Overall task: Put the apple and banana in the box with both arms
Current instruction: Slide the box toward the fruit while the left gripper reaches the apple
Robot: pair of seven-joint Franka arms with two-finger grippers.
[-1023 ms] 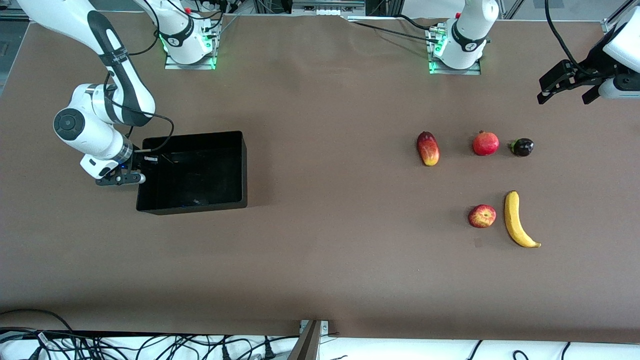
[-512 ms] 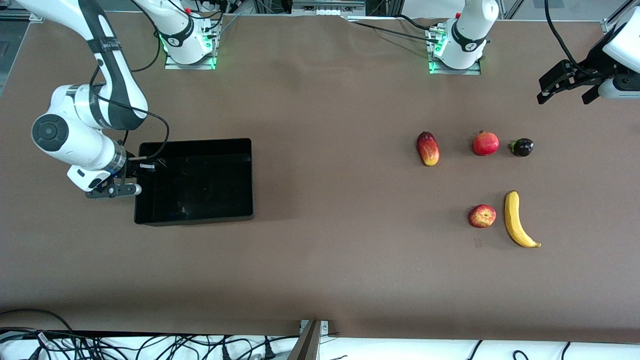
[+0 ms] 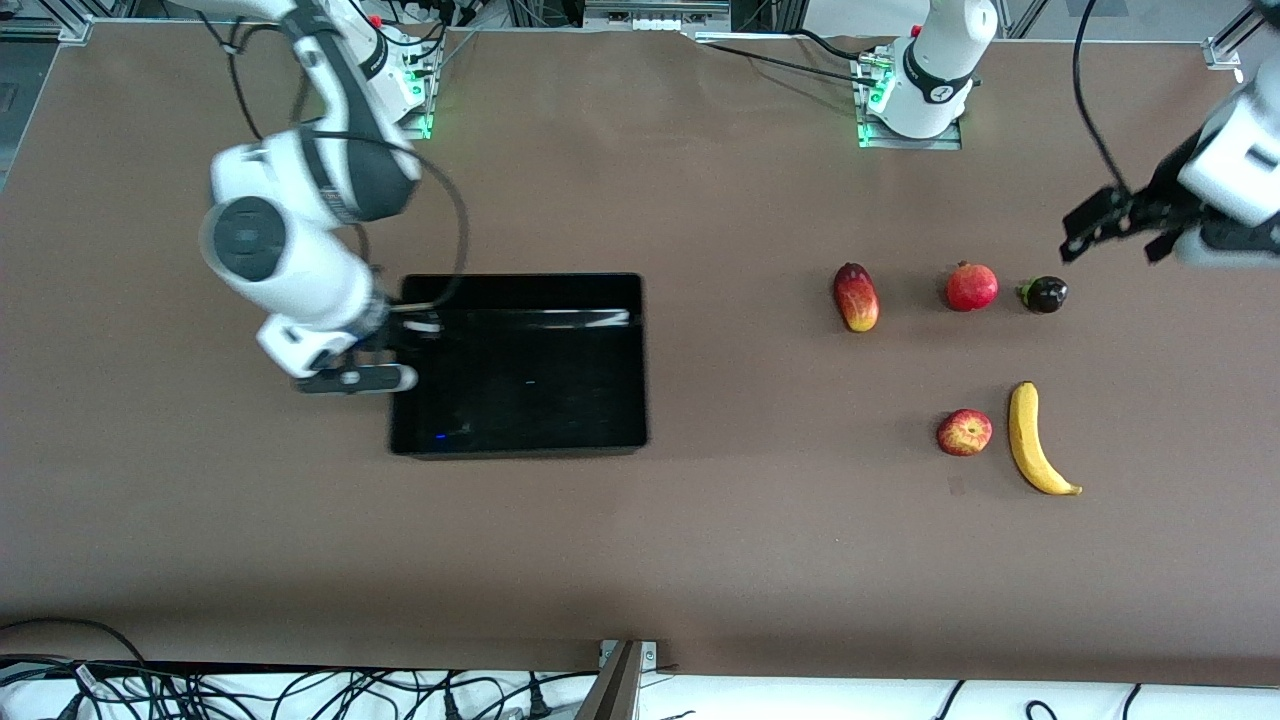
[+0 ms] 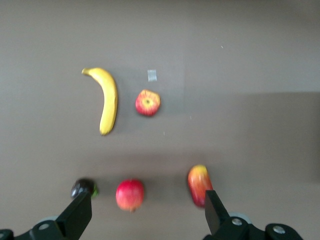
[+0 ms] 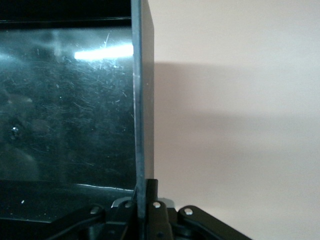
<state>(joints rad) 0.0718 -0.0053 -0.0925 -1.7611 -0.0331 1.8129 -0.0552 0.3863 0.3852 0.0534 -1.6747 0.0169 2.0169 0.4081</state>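
The black box (image 3: 641,360) hangs in the air over the table, toward the right arm's end. My right gripper (image 3: 398,335) is shut on its end wall; the right wrist view shows that wall (image 5: 141,110) clamped edge-on in the right gripper (image 5: 145,200). The apple (image 3: 964,432) and the yellow banana (image 3: 1030,440) lie side by side toward the left arm's end, apart from the box. My left gripper (image 3: 1112,250) hangs open and empty above the table near the dark fruit. In the left wrist view the banana (image 4: 107,100) and apple (image 4: 148,102) lie out ahead of the open left gripper (image 4: 147,212).
Farther from the front camera than the apple lies a row of three fruits: an oval red-yellow one (image 3: 856,297), a plain red round one (image 3: 971,287) and a small dark one (image 3: 1043,294). Both arm bases (image 3: 915,95) stand along the table's back edge.
The right arm has lifted the box and carried it through the air toward the left arm's end, still gripping its wall. The left gripper has shifted a little toward the row of fruits.
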